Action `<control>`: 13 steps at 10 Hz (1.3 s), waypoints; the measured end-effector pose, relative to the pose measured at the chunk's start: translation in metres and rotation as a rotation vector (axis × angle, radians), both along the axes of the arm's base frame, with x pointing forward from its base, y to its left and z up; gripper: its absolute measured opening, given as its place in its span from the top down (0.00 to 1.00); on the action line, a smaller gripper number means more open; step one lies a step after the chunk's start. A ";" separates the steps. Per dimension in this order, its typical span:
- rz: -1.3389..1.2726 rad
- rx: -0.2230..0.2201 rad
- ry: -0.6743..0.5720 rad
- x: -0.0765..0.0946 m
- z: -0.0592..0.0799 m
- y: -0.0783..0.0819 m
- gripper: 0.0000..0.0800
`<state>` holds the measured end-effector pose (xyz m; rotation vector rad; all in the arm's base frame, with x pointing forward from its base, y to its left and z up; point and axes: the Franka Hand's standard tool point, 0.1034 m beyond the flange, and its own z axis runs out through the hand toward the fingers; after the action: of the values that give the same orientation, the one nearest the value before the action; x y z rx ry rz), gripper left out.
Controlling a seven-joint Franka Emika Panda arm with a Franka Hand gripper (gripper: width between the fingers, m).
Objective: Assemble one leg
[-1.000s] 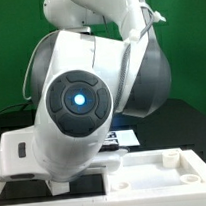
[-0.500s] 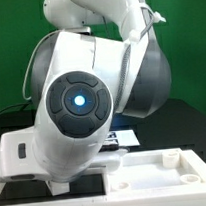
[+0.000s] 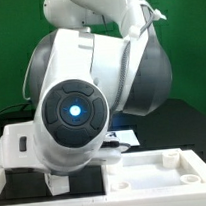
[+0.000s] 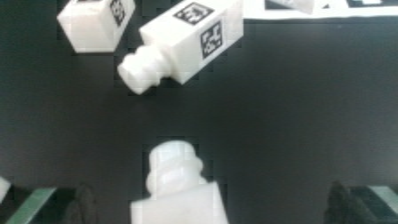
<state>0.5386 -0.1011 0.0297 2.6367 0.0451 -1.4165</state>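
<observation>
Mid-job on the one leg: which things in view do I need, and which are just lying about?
For the job:
- leg, lying between the fingers, untouched
- gripper, open
- white panel, probably where the leg goes

Lying about:
- tilted leg
- cut-off leg beside it, partly out of frame
- marker board

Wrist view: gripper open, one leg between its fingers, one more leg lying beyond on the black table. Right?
Not quite: the wrist view shows two more beyond, a tilted leg and a second leg beside it. The rest holds: the gripper is open, the near leg between its fingers, on the black table.
</observation>
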 end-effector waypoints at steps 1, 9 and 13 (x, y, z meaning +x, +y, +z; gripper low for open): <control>0.010 0.001 -0.021 0.004 -0.001 0.000 0.19; 0.005 0.007 -0.006 -0.001 -0.010 -0.003 0.19; 0.006 0.008 -0.006 -0.001 -0.010 -0.003 0.52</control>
<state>0.5376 -0.1045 0.0195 2.6455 0.0580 -1.4094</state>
